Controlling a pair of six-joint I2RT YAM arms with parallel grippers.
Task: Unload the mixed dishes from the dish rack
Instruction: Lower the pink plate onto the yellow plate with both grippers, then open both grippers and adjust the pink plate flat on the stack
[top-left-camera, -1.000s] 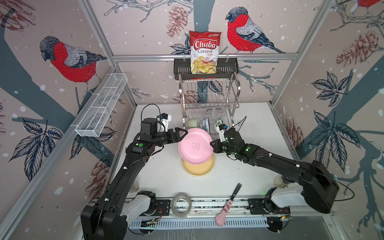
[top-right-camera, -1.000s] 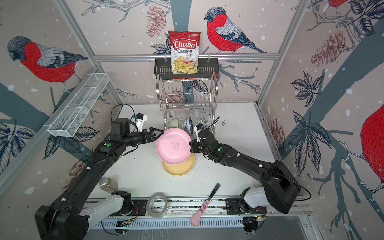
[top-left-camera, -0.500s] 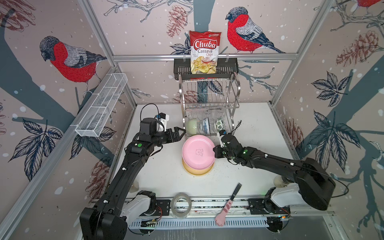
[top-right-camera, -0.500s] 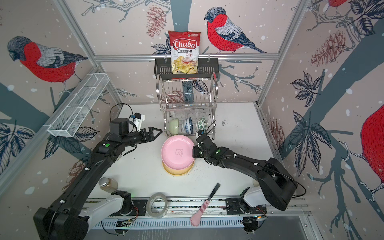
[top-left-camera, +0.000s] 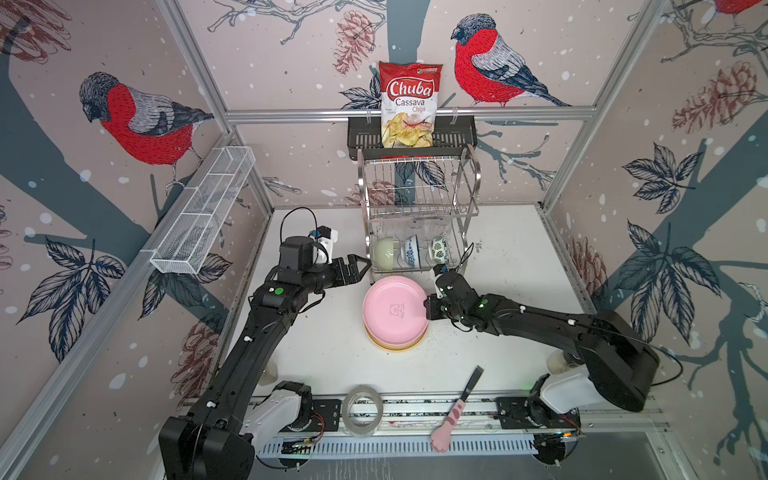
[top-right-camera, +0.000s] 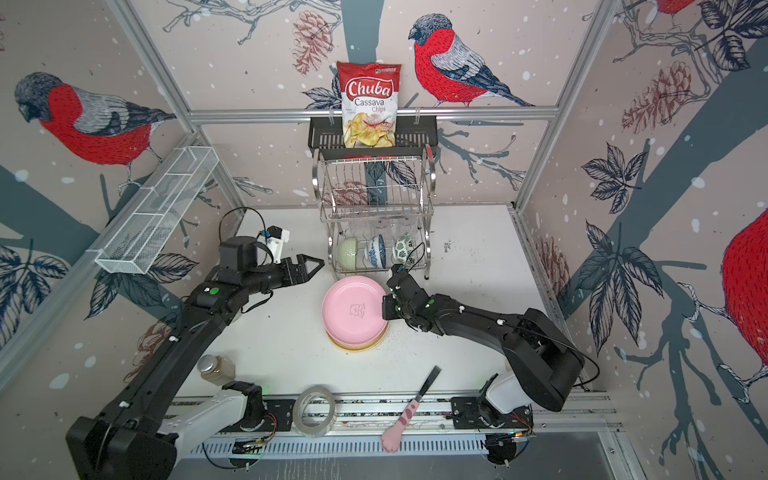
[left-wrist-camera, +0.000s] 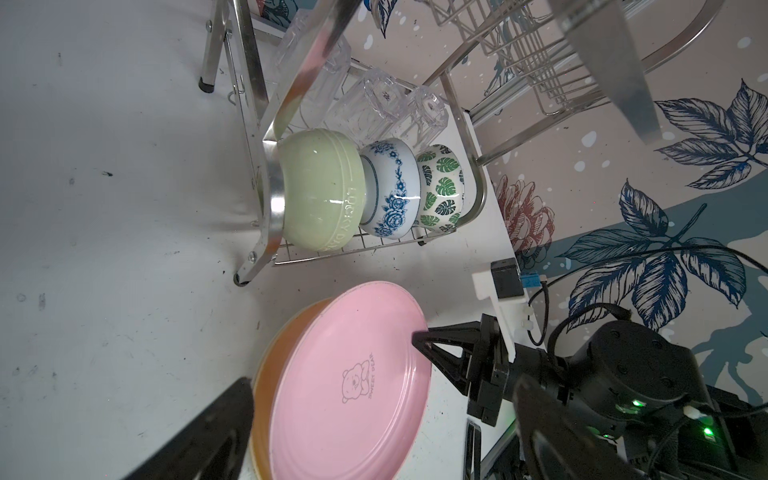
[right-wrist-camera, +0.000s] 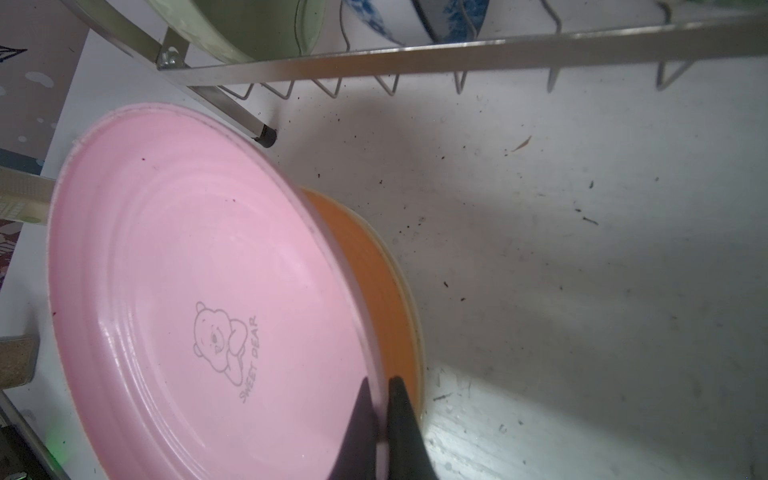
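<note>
The right gripper (right-wrist-camera: 377, 384) pinches the pink plate (right-wrist-camera: 187, 270) by its rim, apparently laying it on the tan-yellow plate (right-wrist-camera: 370, 266) — release looks next; the left gripper (top-left-camera: 358, 266) (spread, empty) faces the pale green bowl (top-left-camera: 384, 254).

In a top view the pink plate (top-left-camera: 395, 309) lay atop a tan-yellow plate (top-left-camera: 397, 348) on the white bench (top-left-camera: 324, 332), just in front of the dish rack (top-left-camera: 419, 195); the right gripper (top-left-camera: 427, 309) pinched its right rim; the left gripper (top-left-camera: 362, 269), jaws spread, hung beside the rack's lower shelf, where three bowls (top-left-camera: 412, 249) stood on edge.
</note>
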